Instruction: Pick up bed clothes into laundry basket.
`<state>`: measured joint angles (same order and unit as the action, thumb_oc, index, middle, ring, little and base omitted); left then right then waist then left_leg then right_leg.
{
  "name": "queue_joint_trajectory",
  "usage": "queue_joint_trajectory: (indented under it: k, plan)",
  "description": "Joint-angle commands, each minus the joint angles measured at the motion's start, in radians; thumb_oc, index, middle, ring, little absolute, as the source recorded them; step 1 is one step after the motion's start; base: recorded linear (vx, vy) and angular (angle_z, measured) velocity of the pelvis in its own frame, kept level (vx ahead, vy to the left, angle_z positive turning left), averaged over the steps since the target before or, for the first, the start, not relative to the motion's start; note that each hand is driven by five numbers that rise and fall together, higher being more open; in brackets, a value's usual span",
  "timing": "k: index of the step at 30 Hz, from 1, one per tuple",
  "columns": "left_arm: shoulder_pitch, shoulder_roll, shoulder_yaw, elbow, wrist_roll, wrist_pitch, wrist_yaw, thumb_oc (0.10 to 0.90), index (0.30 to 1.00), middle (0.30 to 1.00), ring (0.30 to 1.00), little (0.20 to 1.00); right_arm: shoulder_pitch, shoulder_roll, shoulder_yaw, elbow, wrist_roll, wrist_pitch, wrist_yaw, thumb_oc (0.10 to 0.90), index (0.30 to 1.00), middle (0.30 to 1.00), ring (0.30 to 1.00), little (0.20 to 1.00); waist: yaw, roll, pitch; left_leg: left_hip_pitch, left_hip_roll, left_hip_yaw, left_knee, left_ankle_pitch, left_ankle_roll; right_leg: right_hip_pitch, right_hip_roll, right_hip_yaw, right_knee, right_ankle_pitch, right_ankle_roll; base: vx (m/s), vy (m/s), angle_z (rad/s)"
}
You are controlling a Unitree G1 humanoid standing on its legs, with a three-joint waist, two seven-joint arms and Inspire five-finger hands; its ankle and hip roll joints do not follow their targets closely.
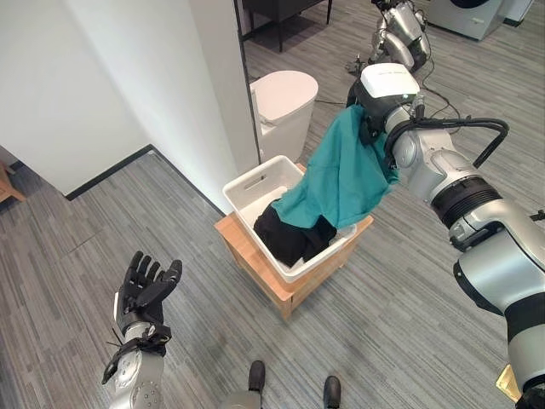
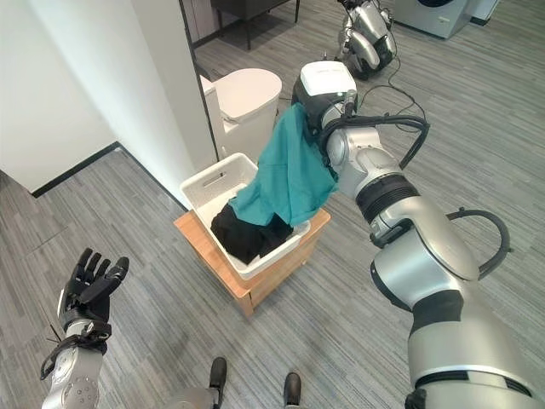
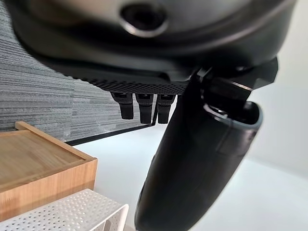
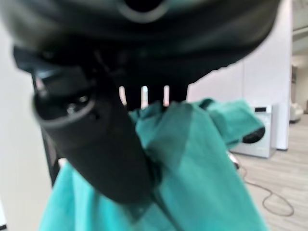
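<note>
Looks nearly done: black clothes [image 1: 289, 234] already in the laundry basket [image 1: 255, 183], right hand [image 1: 371, 128] fingers clamped on the teal cloth [image 1: 345, 175] dangling over it, left hand [image 1: 146, 290] open and idle.

No legible text, labels or numbers anywhere.

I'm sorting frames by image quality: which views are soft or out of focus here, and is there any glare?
Right wrist view: the right hand and the teal cloth it pinches are blurred. Left wrist view: the open left hand is soft up close, while the wooden stand reads sharper. Left eye view: the white basket and black clothes are crisp, evenly lit, with no strong glare.
</note>
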<state>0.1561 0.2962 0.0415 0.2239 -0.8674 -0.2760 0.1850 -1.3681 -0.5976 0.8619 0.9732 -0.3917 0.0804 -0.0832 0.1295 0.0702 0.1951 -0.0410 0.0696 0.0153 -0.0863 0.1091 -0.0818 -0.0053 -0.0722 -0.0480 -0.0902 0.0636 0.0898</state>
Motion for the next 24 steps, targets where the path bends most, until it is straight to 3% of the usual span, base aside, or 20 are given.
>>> queue_joint_trajectory:
  k: [1, 12, 18, 24]
  plan:
    - [-0.031, 0.105, 0.046, -0.13, 0.034, -0.074, -0.023, 0.8, 0.9, 0.9, 0.9, 0.9, -0.272, 0.044, 0.054, 0.037, -0.034, -0.004, -0.054, 0.4, 0.3, 0.3, 0.3, 0.3, 0.018, -0.111, -0.019, 0.0, -0.047, 0.004, -0.001, -0.043, -0.007, 0.073, -0.045, 0.05, 0.026, -0.1, 0.017, 0.03, 0.014, -0.01]
    - [-0.043, 0.101, 0.03, -0.142, 0.052, -0.077, -0.007, 0.8, 0.9, 0.9, 0.9, 0.9, -0.259, 0.09, 0.046, 0.022, -0.014, 0.003, -0.056, 0.4, 0.3, 0.3, 0.3, 0.3, 0.037, -0.116, 0.006, -0.032, -0.058, -0.016, -0.001, -0.042, -0.002, 0.055, -0.049, 0.037, 0.028, -0.101, 0.02, 0.0, 0.009, 0.04]
    - [-0.034, 0.113, 0.021, -0.17, 0.059, -0.082, -0.012, 0.8, 0.9, 0.9, 0.9, 0.9, -0.275, 0.078, 0.084, 0.148, -0.019, -0.001, -0.053, 0.4, 0.3, 0.3, 0.3, 0.3, 0.077, -0.107, 0.029, -0.08, -0.065, -0.039, -0.001, -0.029, -0.008, 0.03, -0.05, 0.011, 0.017, -0.094, 0.027, 0.01, -0.006, 0.1]
    - [-0.031, 0.109, 0.02, -0.178, 0.077, -0.081, -0.005, 0.8, 0.9, 0.9, 0.9, 0.9, -0.259, 0.064, 0.082, 0.148, -0.004, -0.008, -0.055, 0.4, 0.3, 0.3, 0.3, 0.3, 0.097, -0.104, 0.04, -0.107, -0.07, -0.053, -0.001, -0.021, -0.014, 0.027, -0.051, -0.004, 0.004, -0.095, 0.031, 0.05, -0.02, 0.12]
